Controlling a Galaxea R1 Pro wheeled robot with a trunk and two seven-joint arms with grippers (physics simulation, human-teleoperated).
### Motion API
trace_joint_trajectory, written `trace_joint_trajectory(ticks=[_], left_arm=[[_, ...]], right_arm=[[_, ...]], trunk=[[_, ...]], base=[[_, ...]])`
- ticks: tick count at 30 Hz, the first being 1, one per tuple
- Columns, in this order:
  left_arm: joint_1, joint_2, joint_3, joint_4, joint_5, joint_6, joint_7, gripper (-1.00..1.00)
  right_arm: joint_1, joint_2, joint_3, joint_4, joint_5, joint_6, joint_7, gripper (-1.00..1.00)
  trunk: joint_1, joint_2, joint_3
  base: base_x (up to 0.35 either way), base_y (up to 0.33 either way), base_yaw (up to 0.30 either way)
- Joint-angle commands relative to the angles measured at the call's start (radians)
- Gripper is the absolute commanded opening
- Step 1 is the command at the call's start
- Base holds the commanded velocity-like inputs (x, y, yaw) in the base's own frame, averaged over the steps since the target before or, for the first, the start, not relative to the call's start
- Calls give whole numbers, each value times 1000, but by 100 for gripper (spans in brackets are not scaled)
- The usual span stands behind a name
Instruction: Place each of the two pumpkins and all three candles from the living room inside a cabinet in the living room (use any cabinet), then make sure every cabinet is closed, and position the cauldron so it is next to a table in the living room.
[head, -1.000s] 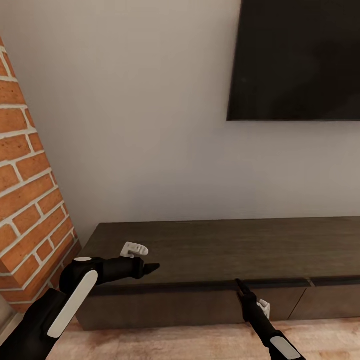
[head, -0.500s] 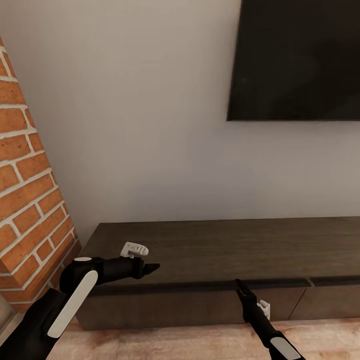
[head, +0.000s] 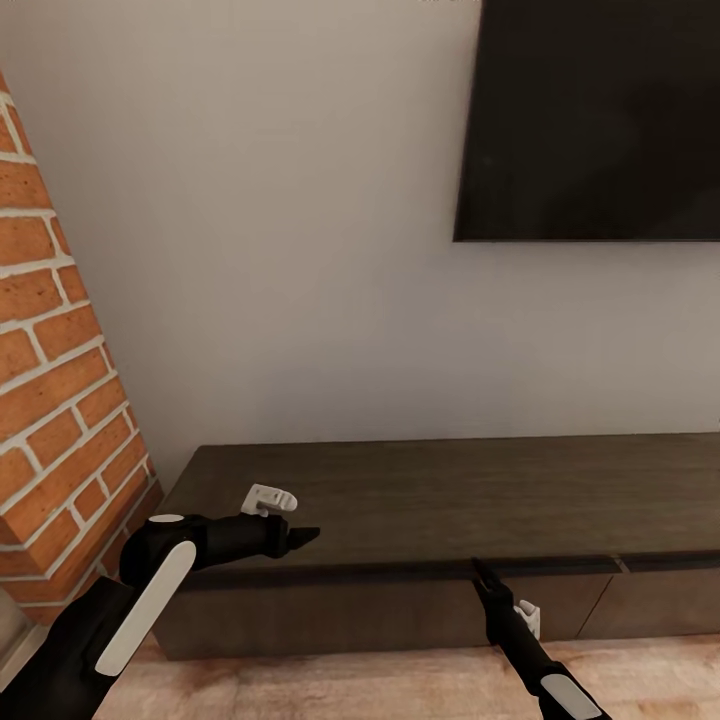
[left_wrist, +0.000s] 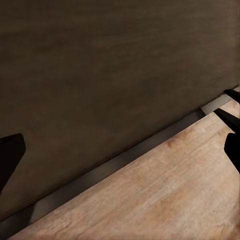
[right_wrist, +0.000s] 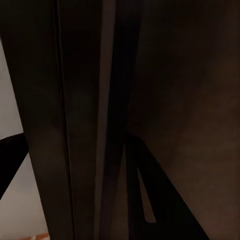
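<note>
The long dark brown cabinet (head: 450, 490) runs along the wall below the TV, and its drawer fronts look flush and shut. My left gripper (head: 300, 537) hovers open over the front edge of the cabinet's top near its left end. In the left wrist view its fingers (left_wrist: 10, 157) stand wide apart over the cabinet's top (left_wrist: 100, 75). My right gripper (head: 479, 570) is open, its tips at the seam under the top's front lip. That seam (right_wrist: 107, 100) runs between its fingers (right_wrist: 150, 200) in the right wrist view. Pumpkins, candles, cauldron and table are out of view.
A red brick chimney (head: 50, 380) slants down at the left, close to the cabinet's left end. A black TV (head: 600, 120) hangs on the pale wall above. Light wood plank floor (head: 350, 685) lies in front of the cabinet.
</note>
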Motion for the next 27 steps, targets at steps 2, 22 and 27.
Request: trace_joint_trajectory(ticks=[2,22,27], left_arm=[[-1,0,0,0,-7,2,-7,100],[-1,0,1,0,-7,2,-7,100],[-1,0,1,0,-7,2,-7,100]], right_arm=[[-1,0,-2,-1,-16,14,6,-100],[-1,0,-1,-1,-16,16,6,-100],[-1,0,-1,-1,-16,16,6,-100]], trunk=[[0,0,-1],[0,0,-1],[0,0,-1]], base=[[-64,0,0],[-16,0,0],[0,0,0]])
